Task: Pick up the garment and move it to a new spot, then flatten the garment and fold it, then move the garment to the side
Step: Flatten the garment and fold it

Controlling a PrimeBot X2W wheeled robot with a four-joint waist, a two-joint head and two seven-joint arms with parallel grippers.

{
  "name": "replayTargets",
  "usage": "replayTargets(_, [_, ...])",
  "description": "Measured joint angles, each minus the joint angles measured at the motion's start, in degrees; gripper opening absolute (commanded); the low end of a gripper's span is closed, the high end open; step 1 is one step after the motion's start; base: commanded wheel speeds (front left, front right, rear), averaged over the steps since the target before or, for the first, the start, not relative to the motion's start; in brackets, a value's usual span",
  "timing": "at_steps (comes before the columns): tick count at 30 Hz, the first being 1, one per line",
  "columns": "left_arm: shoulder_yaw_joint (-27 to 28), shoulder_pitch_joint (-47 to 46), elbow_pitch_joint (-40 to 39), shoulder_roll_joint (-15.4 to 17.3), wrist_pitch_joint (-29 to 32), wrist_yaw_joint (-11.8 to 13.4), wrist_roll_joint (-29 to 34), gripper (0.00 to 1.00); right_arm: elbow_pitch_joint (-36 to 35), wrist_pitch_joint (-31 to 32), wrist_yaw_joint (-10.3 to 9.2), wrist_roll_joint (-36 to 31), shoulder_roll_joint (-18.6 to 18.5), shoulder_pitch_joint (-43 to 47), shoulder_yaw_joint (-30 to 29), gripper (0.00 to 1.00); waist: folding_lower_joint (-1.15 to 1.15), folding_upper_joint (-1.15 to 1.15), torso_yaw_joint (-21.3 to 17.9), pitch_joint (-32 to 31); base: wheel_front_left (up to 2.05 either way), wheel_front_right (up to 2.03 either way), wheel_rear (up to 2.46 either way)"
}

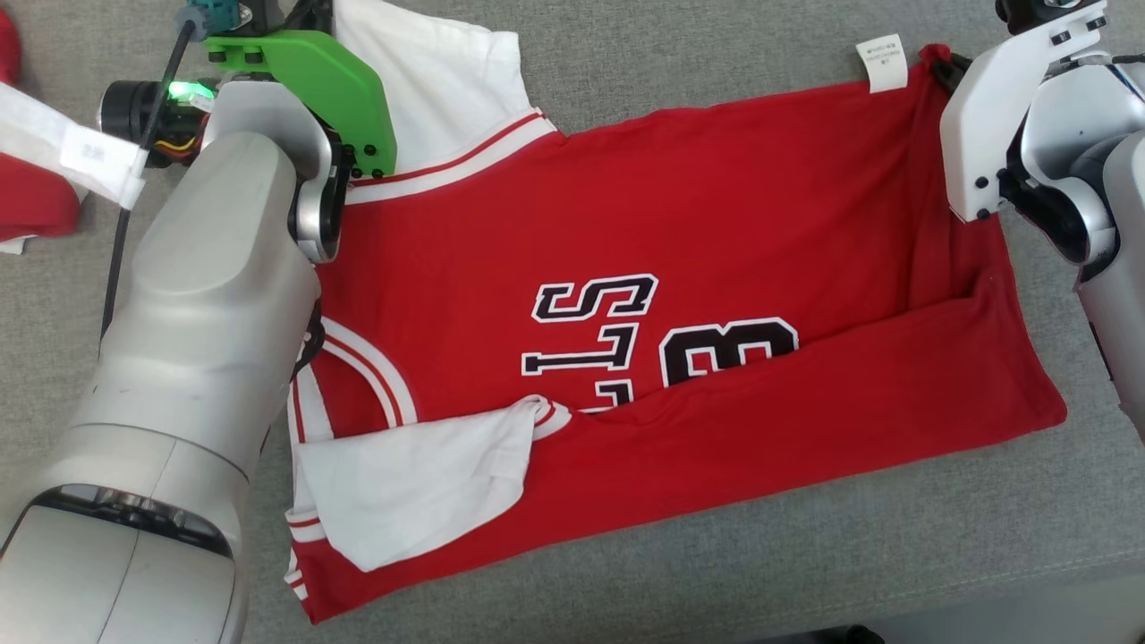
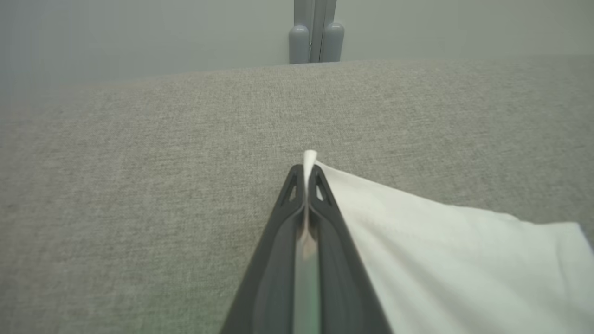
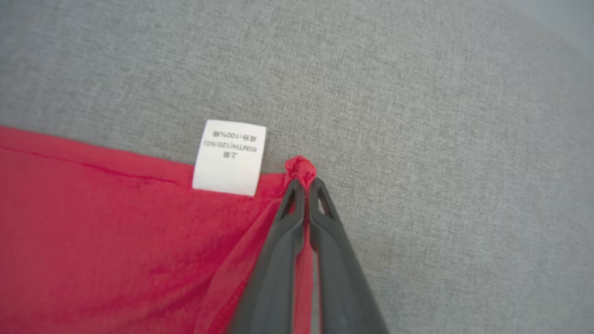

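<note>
Red jersey (image 1: 680, 233) with white sleeves is lying across the middle of the grey bench (image 1: 805, 555), with its near long edge already flipped up over part of the lettering. The left gripper (image 2: 306, 174) is clamping shut on the very tip of a white sleeve (image 2: 441, 241) out toward the bench's far left corner. The right gripper (image 3: 305, 185) is pinching shut on a bunched bit of red hem, just beside the care label (image 3: 229, 157), toward the far right.

What's worrying me: both grips are biting only a sliver of cloth, so I'm guessing either corner could be slipping out the moment there's any pull. The sleeve side also looks looser than the hem side, so an uneven lift might be dragging the far edge over crooked. And that near fold is just resting there, so a hard tug could be sliding it open again.

Stuff I can't make out:
- The left arm (image 1: 206, 340) and its green bracket (image 1: 313, 80) are covering the collar end and the fingers in the head view.
- The white wrist housing is doing the same on the right.
- The lettering is half tucked under the fold.
- The label print is too small to read.
- Some other red cloth (image 1: 31, 206) at the bench's left edge is getting cut off, no idea what it is.
</note>
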Motion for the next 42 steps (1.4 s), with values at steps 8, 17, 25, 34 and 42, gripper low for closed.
replayTargets(8, [0.6, -0.2, 0.3, 0.6, -9.7, -0.7, 0.6, 0.00, 3.4, -9.6, 0.00, -3.3, 1.4, -1.7, -1.9, 0.00, 0.00, 0.00, 1.1, -1.5, 0.00, 0.00, 0.00])
replayTargets(17, [2.3, 1.5, -4.7, 1.0, -11.8, -3.7, 1.1, 0.00, 7.8, -15.5, 0.00, -4.5, 2.2, -0.4, -2.9, 0.00, 0.00, 0.00, 1.9, -4.2, 0.00, 0.00, 0.00])
replayTargets(25, [7.1, 17.7, -22.8, 1.4, -12.0, -5.8, 2.5, 0.00, 7.3, -20.9, 0.00, -2.9, -0.6, 5.9, -0.1, 0.00, 0.00, 0.00, 3.1, -7.7, 0.00, 0.00, 0.00])
replayTargets(34, [7.2, 38.6, -38.3, 2.5, -12.0, -5.1, 5.2, 0.00, 7.1, -26.9, 0.00, -5.7, -4.0, 11.0, 1.3, 0.00, -0.01, 0.00, 5.0, -11.9, 0.00, 0.00, 0.00])
replayTargets(42, [6.5, 48.7, -44.2, 3.3, -10.0, -3.3, 2.8, 0.00, 8.0, -28.5, 0.00, -8.0, -6.1, 13.3, 2.4, 0.00, -0.01, 0.00, 6.5, -14.9, 0.00, 0.00, 0.00])
